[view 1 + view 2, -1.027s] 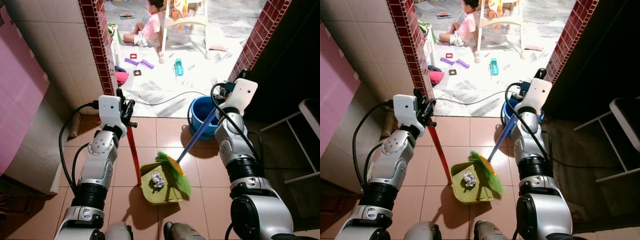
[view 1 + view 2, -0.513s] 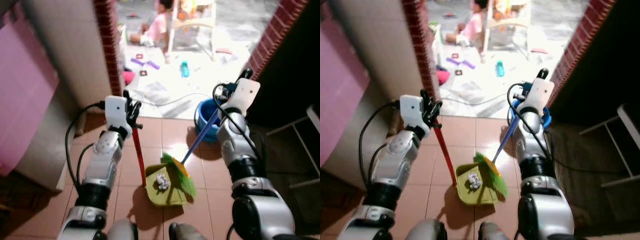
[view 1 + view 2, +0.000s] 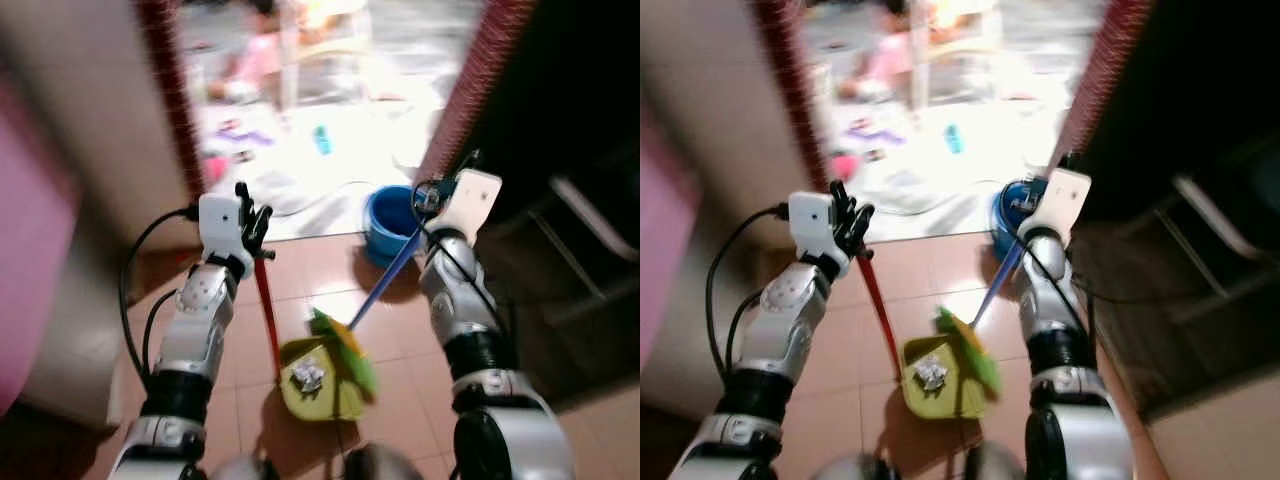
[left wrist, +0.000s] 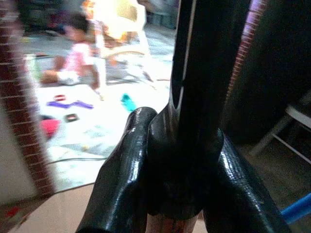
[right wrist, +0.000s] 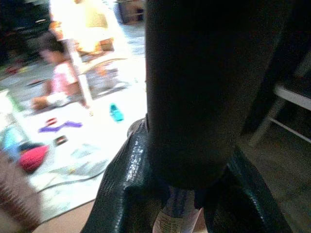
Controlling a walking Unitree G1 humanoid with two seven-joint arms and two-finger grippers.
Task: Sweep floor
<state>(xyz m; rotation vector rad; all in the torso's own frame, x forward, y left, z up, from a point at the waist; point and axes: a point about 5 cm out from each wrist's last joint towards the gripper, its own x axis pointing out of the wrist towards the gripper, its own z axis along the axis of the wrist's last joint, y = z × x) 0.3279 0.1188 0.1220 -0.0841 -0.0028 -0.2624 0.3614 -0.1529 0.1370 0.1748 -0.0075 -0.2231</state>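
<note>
Camera has swung right; things unmoved. Left gripper (image 3: 254, 222) clamps dustpan (image 3: 318, 378) handle, pan below it holding paper wad (image 3: 307, 376). Right gripper (image 3: 432, 203) clamps broom (image 3: 350, 342), bristles at pan. Risk: turning tips wad out.

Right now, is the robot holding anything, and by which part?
Yes. The left gripper holds the dustpan's red handle at its top; the right gripper holds the broom's blue handle near its upper end.

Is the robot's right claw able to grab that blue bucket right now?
Probably not. The right claw is shut on the blue broom handle, so it is busy, though the blue bucket sits close beside it on the floor.
</note>
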